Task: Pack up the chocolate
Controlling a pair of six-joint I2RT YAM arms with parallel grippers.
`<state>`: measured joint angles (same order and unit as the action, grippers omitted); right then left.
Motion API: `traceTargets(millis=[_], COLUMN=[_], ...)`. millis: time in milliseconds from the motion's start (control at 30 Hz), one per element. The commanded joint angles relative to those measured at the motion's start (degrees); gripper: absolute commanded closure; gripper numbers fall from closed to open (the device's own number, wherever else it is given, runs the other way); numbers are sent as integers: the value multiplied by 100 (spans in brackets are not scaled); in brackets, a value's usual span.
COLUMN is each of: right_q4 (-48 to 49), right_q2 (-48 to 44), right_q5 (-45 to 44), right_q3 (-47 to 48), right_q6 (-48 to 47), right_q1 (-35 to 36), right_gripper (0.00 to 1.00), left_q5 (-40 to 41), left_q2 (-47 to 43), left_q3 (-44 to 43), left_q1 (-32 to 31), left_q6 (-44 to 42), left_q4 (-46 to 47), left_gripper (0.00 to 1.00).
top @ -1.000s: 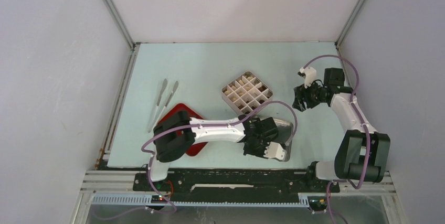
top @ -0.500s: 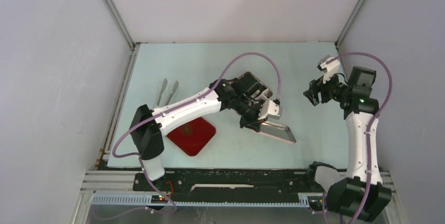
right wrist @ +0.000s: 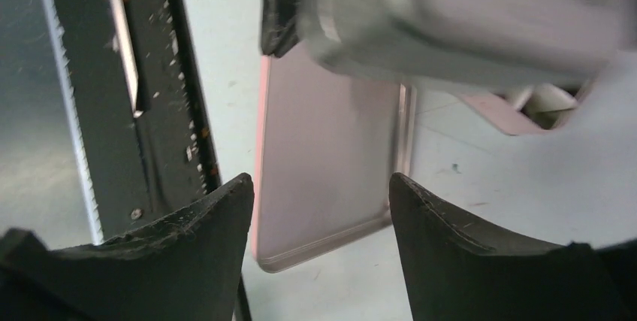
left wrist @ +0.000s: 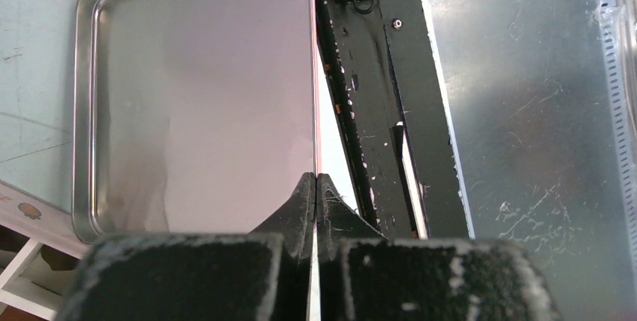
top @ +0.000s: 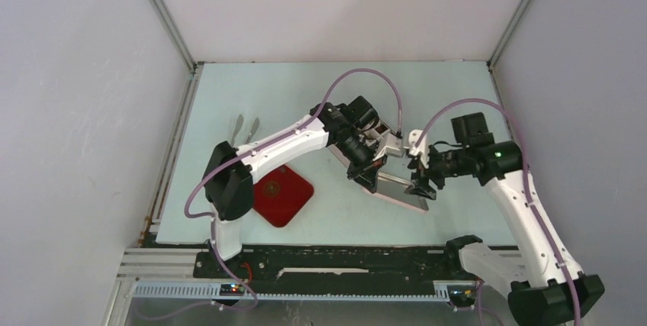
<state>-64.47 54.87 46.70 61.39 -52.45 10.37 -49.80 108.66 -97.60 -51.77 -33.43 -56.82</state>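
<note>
No chocolate shows in any view. My left gripper (top: 365, 173) is shut on the long rim of an empty metal tray (top: 398, 188) in mid-table; in the left wrist view its tips (left wrist: 315, 180) pinch the thin tray (left wrist: 195, 95) edge. My right gripper (top: 421, 183) is open at the tray's right end. In the right wrist view its fingers (right wrist: 321, 186) straddle the tray's (right wrist: 330, 171) near corner without touching it. The red tray (top: 282, 195) lies empty at the front left.
A divided white box (right wrist: 537, 103) sits just behind the metal tray, mostly hidden by my left arm in the top view. Metal tongs (top: 243, 131) lie at the left. The black base rail (right wrist: 161, 110) runs along the table's near edge.
My left arm rose with its gripper shut on the metal tray's rim. My right arm rose and moved left from the back right to the tray's end.
</note>
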Motion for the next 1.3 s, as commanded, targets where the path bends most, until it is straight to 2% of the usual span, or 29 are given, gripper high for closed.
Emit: traceTargets(millis=[0,100,233,533,733,900,1100,1133,1267], right_q4=[-373,-102,681,935,1160,1535,1912,1959,1999], right_q2=[152,147,129,157,391,604,730,735,737], right_q5=[-522,-848,-1791,-1517,-1865,-2309,-2532,-2560,-2507], right_q3=[53,-87,-454,-841,-935,-935,-935,-929,-899], right_q6=[-36,160,719,834,857,1021,1080,1093,1034], right_q1=[696,898,1031,1244,1423,1455,1445,1446,1371], right_gripper=[30,29,29,30,33,44,69,72,79], left_q5=[-393,-405,-468,-718,-882,-874,-667,-541,-278], left_q2=[40,50,62,254,393,499,547,550,397], left_q3=[-374,-391,-428,-611,-812,-907,-937,-962,-946], left_q1=[98,127,170,379,520,617,774,800,984], left_q6=[73,100,252,843,1067,1106,1479,1502,1539], left_q4=[-33,-4,111,527,593,563,844,836,784], left_gripper=[100,100,100,100,100,100,100,97,71])
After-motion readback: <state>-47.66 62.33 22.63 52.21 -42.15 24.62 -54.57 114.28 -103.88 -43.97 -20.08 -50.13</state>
